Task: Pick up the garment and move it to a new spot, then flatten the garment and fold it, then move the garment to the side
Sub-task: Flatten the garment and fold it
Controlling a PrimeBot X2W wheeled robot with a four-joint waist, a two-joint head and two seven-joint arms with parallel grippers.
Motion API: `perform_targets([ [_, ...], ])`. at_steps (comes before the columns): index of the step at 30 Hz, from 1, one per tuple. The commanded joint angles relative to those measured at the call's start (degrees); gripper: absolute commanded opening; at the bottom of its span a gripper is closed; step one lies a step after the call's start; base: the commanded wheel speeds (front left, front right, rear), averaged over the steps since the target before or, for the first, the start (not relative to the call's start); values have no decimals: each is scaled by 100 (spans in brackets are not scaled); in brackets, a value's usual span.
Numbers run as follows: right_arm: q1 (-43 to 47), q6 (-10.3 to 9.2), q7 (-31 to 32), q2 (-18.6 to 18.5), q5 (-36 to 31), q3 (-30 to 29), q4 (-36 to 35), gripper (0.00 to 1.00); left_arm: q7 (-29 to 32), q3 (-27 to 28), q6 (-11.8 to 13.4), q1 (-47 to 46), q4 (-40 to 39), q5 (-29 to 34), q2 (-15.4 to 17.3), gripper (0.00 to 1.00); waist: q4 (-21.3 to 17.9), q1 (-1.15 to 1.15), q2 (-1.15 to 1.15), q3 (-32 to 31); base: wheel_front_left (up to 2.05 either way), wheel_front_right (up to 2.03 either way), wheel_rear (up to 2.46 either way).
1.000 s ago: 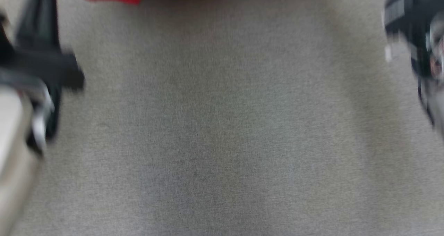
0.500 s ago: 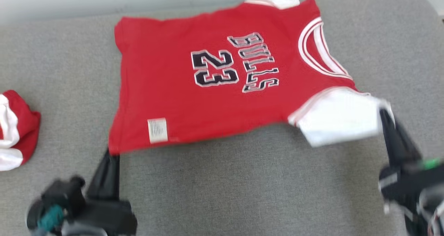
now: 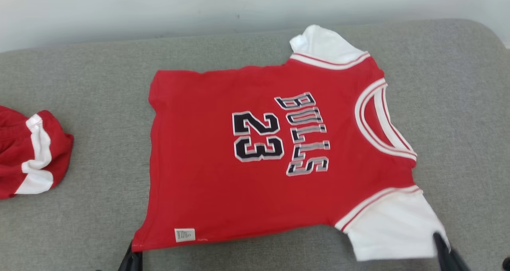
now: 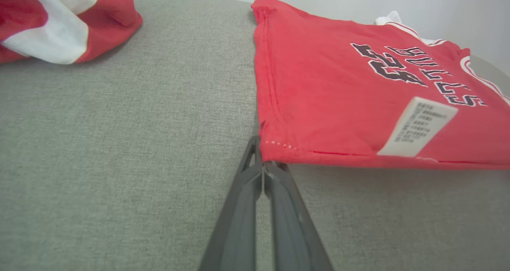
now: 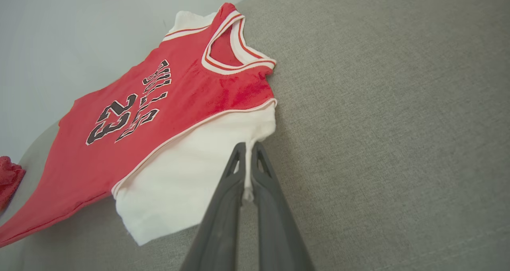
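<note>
Grey fabric surface [image 3: 79, 223] carries the red jersey [image 3: 259, 159], spread flat at its middle. Reaching low along the surface, the left fingers [image 4: 239, 215] pinch the jersey's near hem corner. The right fingers [image 5: 223, 215], equally low, clamp the white sleeve [image 5: 187, 183] at its edge.

A crumpled red-and-white cloth [image 3: 32, 155] lies at the grey cushion's [image 3: 99, 83] left edge, a pale wall [image 3: 119, 8] behind.

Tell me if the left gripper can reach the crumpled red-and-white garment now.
Probably not yet: the left gripper is shut on the jersey hem corner. Bare grey cushion lies between it and the crumpled garment.
</note>
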Motion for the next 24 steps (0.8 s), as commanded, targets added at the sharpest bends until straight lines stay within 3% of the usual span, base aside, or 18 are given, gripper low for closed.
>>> perform_targets([
  [1, 207, 3, 62, 62, -83, 28, -6, 0, -5, 81, -69, 99, 74, 139, -49, 0, 55, 1, 1, -54, 0, 0, 0],
  [10, 495, 3, 178, 237, -50, 137, -41, 0, -5, 172, -325, 215, 429, 484, -206, 0, 4, 1, 1, -178, 0, 0, 0],
  [16, 52, 3, 251, 233, -27, 218, -88, 0, -5, 183, -418, 19, 457, 640, -167, 0, -63, 1, 1, -200, 0, 0, 0],
  [24, -1267, 3, 418, -32, 116, 357, 347, 0, 155, 103, -561, -600, 504, 869, 73, 0, -87, 1, 1, -69, 0, 0, 0],
])
